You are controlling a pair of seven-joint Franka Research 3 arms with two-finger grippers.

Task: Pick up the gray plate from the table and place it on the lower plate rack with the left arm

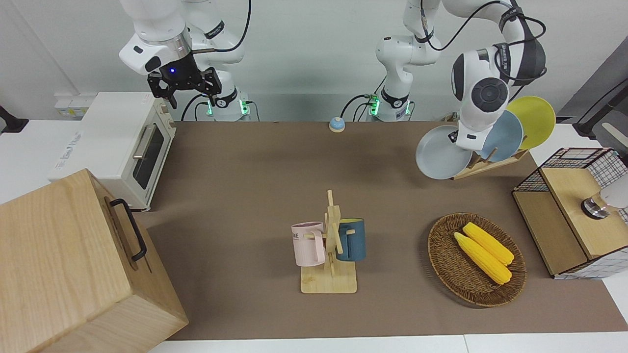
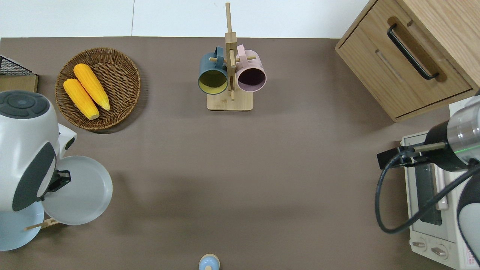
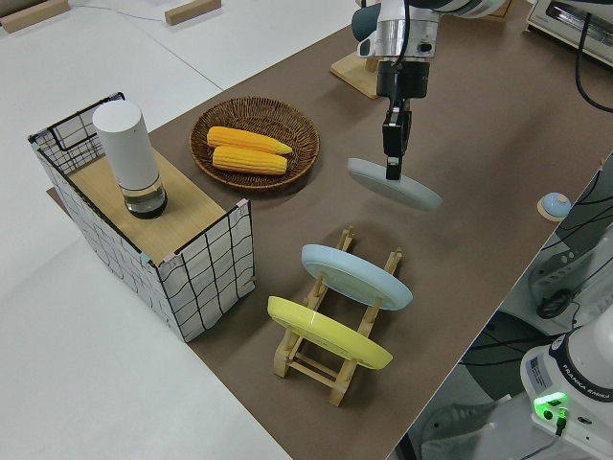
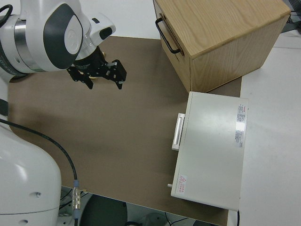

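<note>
My left gripper (image 1: 455, 137) is shut on the rim of the gray plate (image 1: 440, 153) and holds it tilted in the air; it also shows in the overhead view (image 2: 59, 180) and the left side view (image 3: 391, 171). The gray plate (image 2: 80, 191) (image 3: 397, 185) hangs over the table (image 1: 255, 171) at the open end of the light-wood plate rack (image 1: 483, 164) (image 3: 305, 364). The rack holds a sky-blue plate (image 1: 503, 135) (image 3: 354, 276) and a yellow plate (image 1: 535, 120) (image 3: 326, 333). The right arm is parked, its gripper (image 1: 184, 90) (image 4: 96, 77) open and empty.
A wicker basket (image 1: 444, 260) with two corn cobs lies farther from the robots than the rack. A mug stand (image 1: 329, 279) with a pink and a dark blue mug stands mid-table. A wire-sided box (image 1: 564, 235), a toaster oven (image 1: 113, 147), a wooden cabinet (image 1: 64, 264) and a small blue bell (image 1: 336, 124) stand around.
</note>
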